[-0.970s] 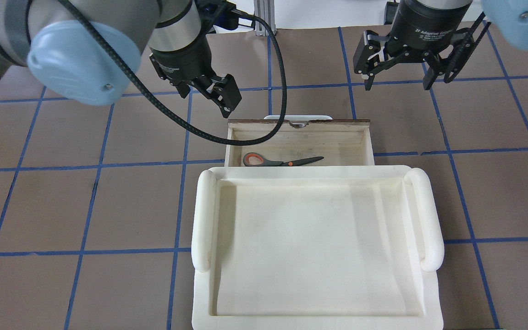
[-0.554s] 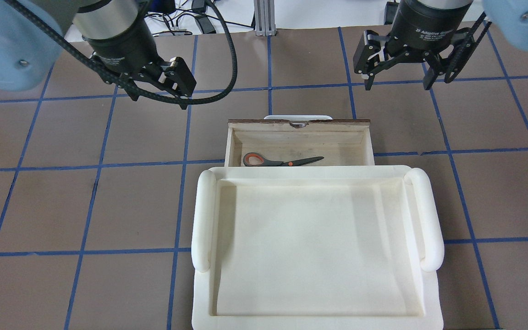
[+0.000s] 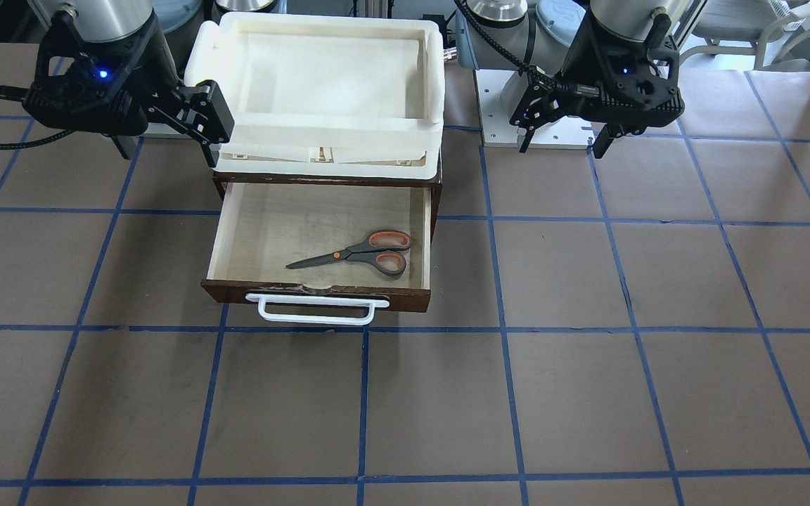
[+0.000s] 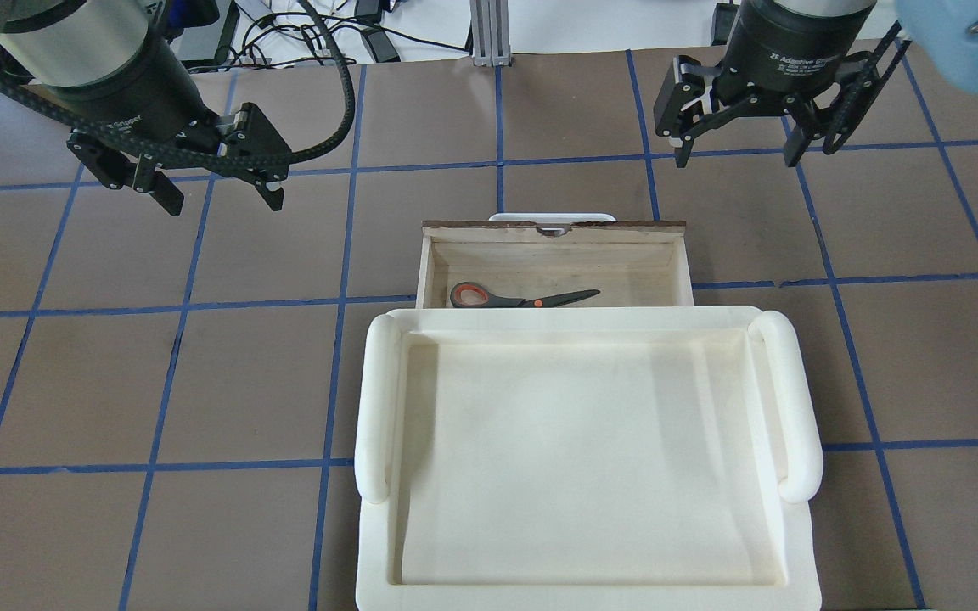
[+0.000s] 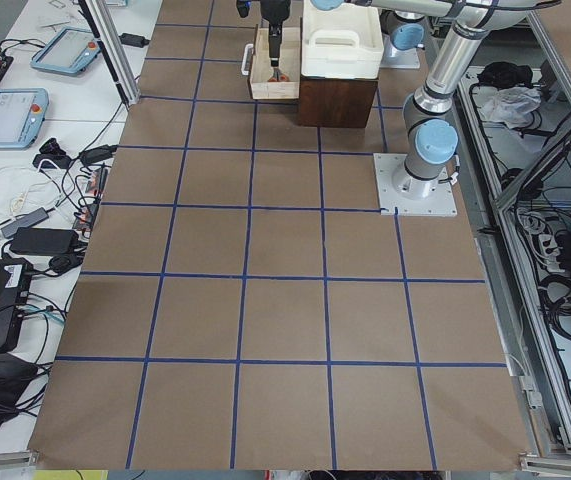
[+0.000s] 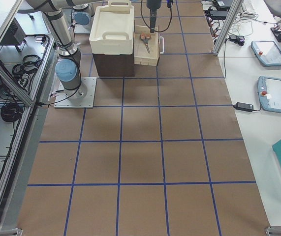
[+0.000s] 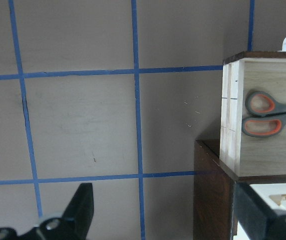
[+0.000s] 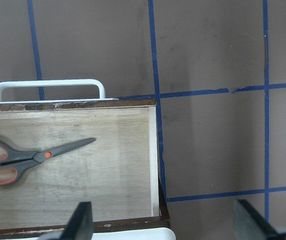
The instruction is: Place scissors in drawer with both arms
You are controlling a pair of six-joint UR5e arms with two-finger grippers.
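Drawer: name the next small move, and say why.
Probably bring the right gripper toward the white handle to push the drawer shut: the scissors already lie inside, and both it and the left gripper hang open, empty.

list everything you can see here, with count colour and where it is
scissors: 1, grey and orange handles, dark blades, flat in the drawer
drawer: 1, dark brown front, pale inside, pulled open from the cabinet
handle: 1, white, on the drawer front
tray: 1, white, on top of the cabinet
cabinet: 1, dark brown, under the tray
table: 1, brown with blue tape grid
pendants: 2, blue-grey, on a white side bench
left gripper: 1, black, open, empty, left of the drawer
right gripper: 1, black, open, empty, right of the drawer
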